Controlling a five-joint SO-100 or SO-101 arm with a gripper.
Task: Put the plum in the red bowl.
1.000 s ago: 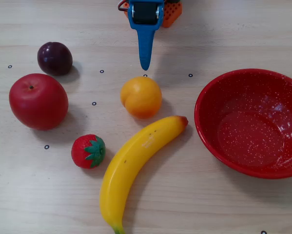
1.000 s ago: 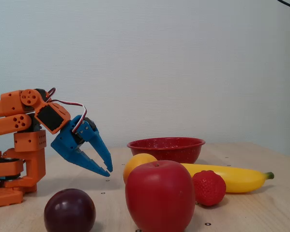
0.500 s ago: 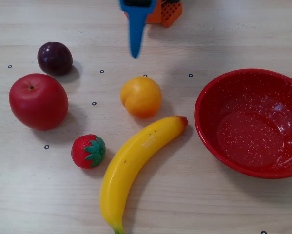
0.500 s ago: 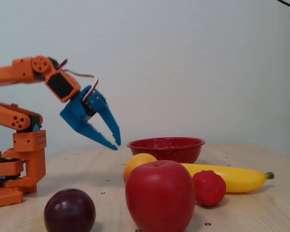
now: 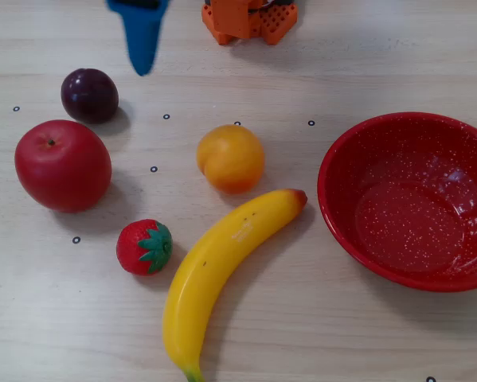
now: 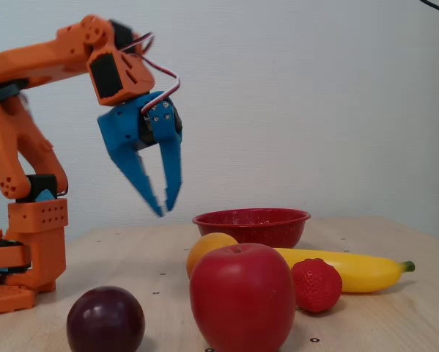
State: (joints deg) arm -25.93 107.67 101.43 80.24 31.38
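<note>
The plum (image 5: 89, 95) is a small dark purple fruit lying at the upper left of the table in the top-down fixed view; in the side fixed view the plum (image 6: 105, 320) sits in the foreground at lower left. The red bowl (image 5: 356, 163), speckled and with nothing in it, stands at the right; from the side the red bowl (image 6: 252, 227) is behind the fruit. My blue gripper (image 5: 144, 68) hovers just right of and beyond the plum. Seen from the side, the gripper (image 6: 164, 210) hangs high above the table, fingers pointing down, nearly closed and holding nothing.
A big red apple (image 5: 63, 165) lies just below the plum. An orange-yellow fruit (image 5: 231, 157), a strawberry (image 5: 144, 247) and a banana (image 5: 222, 270) fill the middle. The orange arm base (image 5: 250, 17) stands at the top edge.
The arm has lifted and swung left in the top-down view, from above the orange-yellow fruit toward the plum. The fingers now point more steeply down. No fruit has moved.
</note>
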